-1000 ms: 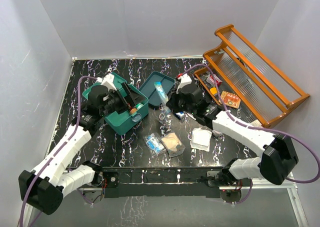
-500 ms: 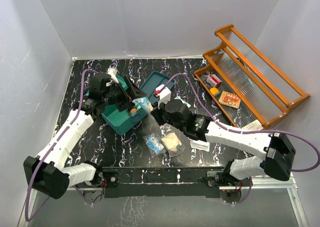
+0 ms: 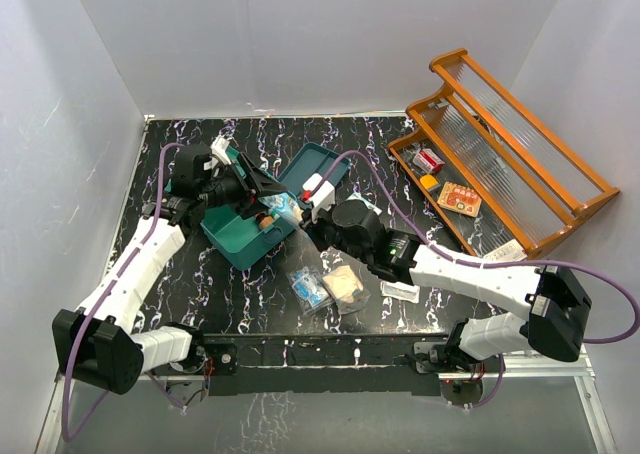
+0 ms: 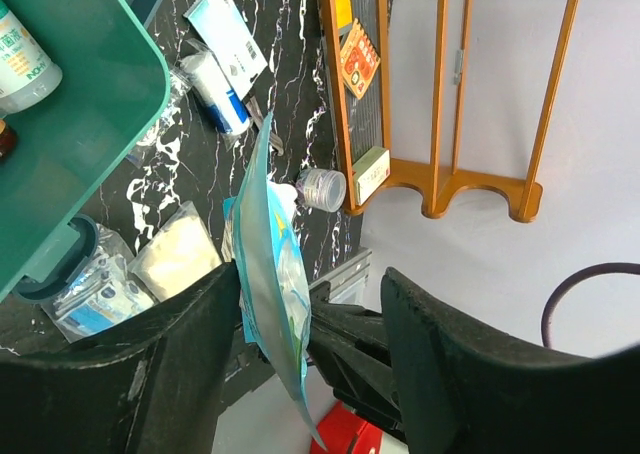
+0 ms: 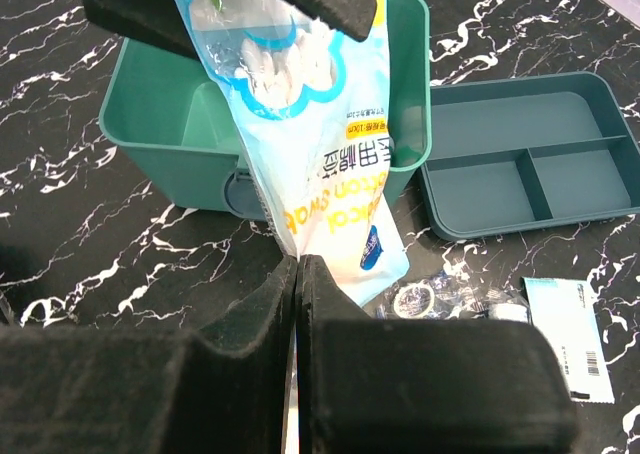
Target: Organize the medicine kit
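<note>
The medicine kit [image 3: 238,238] is a teal box standing open at the table's left; it also shows in the right wrist view [image 5: 170,124] and the left wrist view [image 4: 80,124]. My right gripper [image 3: 303,218] [image 5: 299,264] is shut on the lower edge of a blue-and-white cotton swab bag [image 3: 283,211] [image 5: 310,104] and holds it upright at the kit's front corner. My left gripper [image 3: 270,200] [image 4: 312,304] is open, its fingers either side of the bag's top [image 4: 268,274], which touches one finger.
A flat divided teal tray [image 3: 318,164] [image 5: 520,174] lies right of the kit. An orange wooden rack [image 3: 510,154] [image 4: 440,94] stands at the right with small boxes. Several packets [image 3: 312,286] and a gauze pad [image 3: 346,286] lie near the front. A bottle [image 4: 20,54] sits in the kit.
My right arm has swung left from the tray, carrying the bag to the kit's corner. My left gripper has stayed above the kit and partly closed around the bag's top.
</note>
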`<state>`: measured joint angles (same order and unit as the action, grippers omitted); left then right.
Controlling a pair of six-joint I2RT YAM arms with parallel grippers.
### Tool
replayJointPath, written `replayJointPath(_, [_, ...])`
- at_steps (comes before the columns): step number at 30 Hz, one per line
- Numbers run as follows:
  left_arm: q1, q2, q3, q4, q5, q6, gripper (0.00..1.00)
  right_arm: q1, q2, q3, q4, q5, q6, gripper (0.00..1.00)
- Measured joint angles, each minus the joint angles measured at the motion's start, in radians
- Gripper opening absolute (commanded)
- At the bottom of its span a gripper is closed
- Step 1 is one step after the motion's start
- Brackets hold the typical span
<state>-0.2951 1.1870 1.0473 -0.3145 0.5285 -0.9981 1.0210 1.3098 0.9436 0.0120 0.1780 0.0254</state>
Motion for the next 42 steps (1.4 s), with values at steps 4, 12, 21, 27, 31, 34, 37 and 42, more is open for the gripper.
replayJointPath(4, [0.017, 0.017, 0.0, 0.0, 0.041, 0.018, 0.43, 0.0, 0.0, -0.004, 0.0, -0.026, -0.026, 0.0])
replayJointPath(12, [0.018, 0.054, 0.0, 0.006, 0.114, 0.077, 0.16, 0.0, 0.001, -0.005, 0.0, -0.058, -0.044, 0.13])
replayJointPath(21, [0.031, 0.075, 0.053, -0.028, 0.119, 0.28, 0.01, 0.0, 0.005, -0.003, -0.036, -0.047, 0.019, 0.59])
replayJointPath(27, [0.079, 0.075, 0.203, -0.161, 0.084, 0.484, 0.0, 0.0, -0.072, -0.003, -0.083, -0.019, 0.101, 0.61])
replayJointPath(31, [0.116, 0.075, 0.325, -0.306, -0.013, 0.613, 0.0, -0.003, -0.131, -0.003, -0.088, 0.016, 0.169, 0.61])
replayJointPath(34, [0.129, 0.075, 0.394, -0.415, -0.116, 0.698, 0.0, -0.011, -0.142, -0.003, -0.088, 0.031, 0.212, 0.6])
replayJointPath(37, [0.129, 0.072, 0.394, -0.489, -0.184, 0.753, 0.01, -0.018, -0.14, -0.004, -0.094, 0.033, 0.241, 0.6])
replayJointPath(42, [0.129, 0.06, 0.305, -0.542, -0.233, 0.794, 0.02, -0.02, -0.138, -0.004, -0.096, 0.022, 0.274, 0.59])
